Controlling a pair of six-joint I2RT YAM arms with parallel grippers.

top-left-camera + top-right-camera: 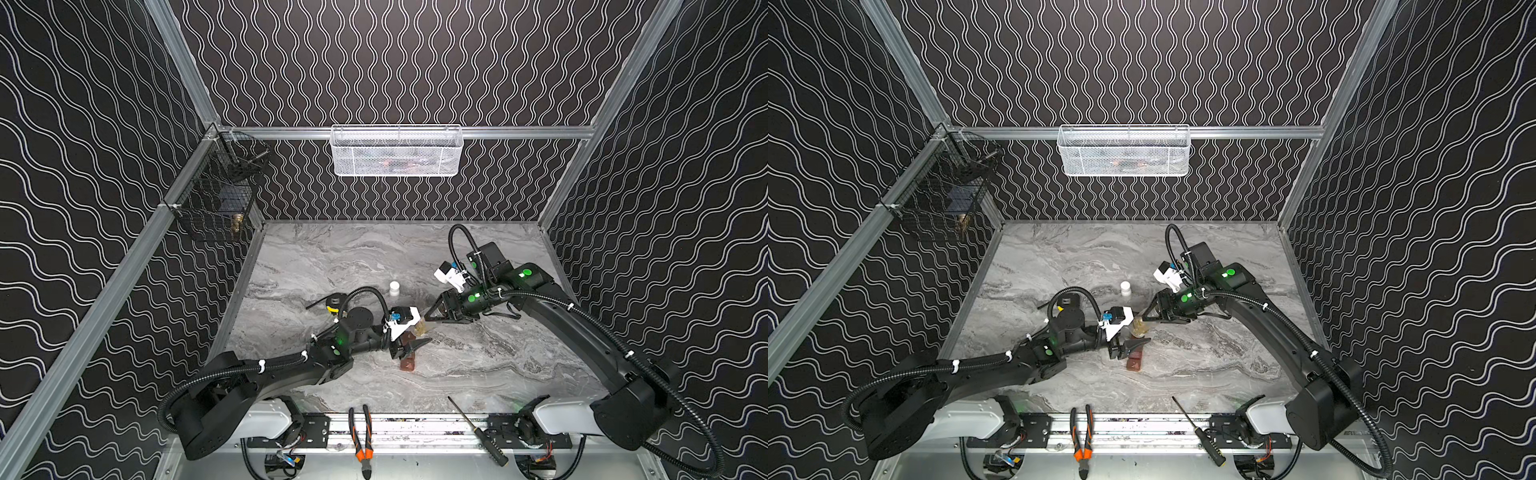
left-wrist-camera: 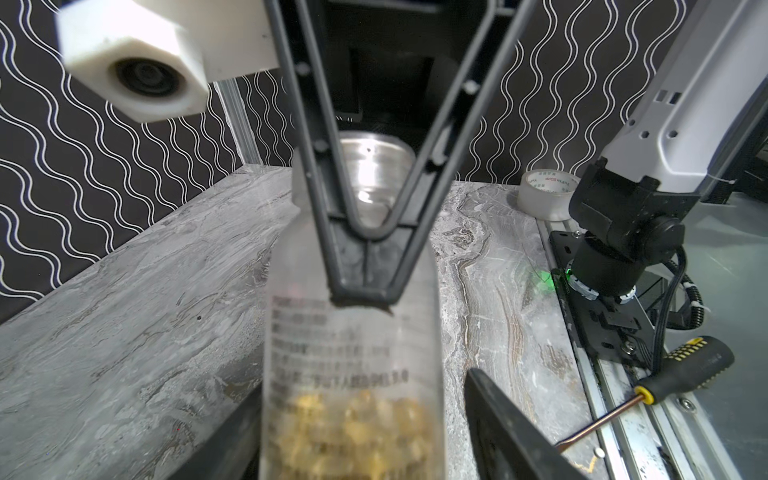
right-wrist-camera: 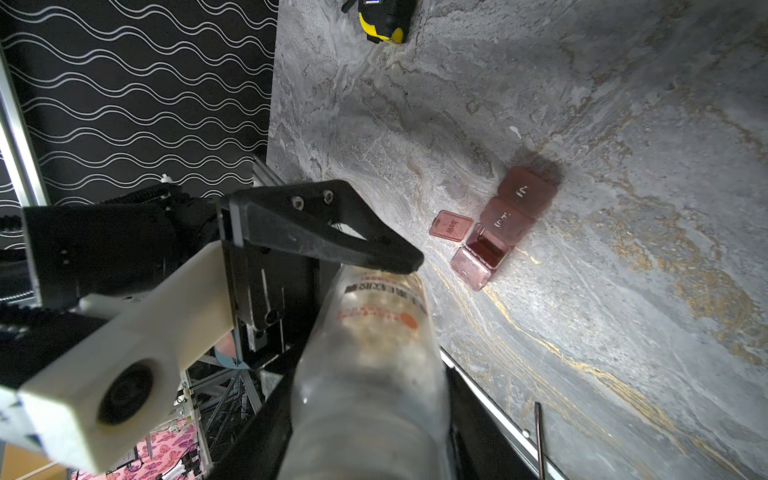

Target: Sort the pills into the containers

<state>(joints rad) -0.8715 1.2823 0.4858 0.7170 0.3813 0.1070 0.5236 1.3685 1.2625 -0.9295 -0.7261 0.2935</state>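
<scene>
- Pill bottle [image 2: 353, 353]: a translucent plastic body with a printed label is seen held between the two arms, apparently raised above the marble tabletop [image 1: 374, 266]. Yellow pills [image 2: 357, 424] are heaped at its base end.
- Right gripper [image 1: 430, 318]: its fingers are clamped on the bottle's upper part, and the bottle is carried by it.
- Left gripper [image 1: 409, 348]: its fingers are set apart on either side of the base end. A gap is visible beside one finger in the left wrist view, so no firm hold is recorded.
- Containers [image 3: 513, 212]: the reddish-brown strip is found flat on the tabletop, partly hidden under the left gripper in both top views. One compartment [image 3: 486, 249] is open, with its lid [image 3: 451, 224] folded back. Two compartments bearing white marks are closed.
- Handling, bottle: it is judged light, smooth and slippery, with walls that may give under pressure. A hold across the label band is advised.
- Handling, strip: it is judged very light and easily shoved. It is best pinned at its closed end while pills are tipped in.
</scene>
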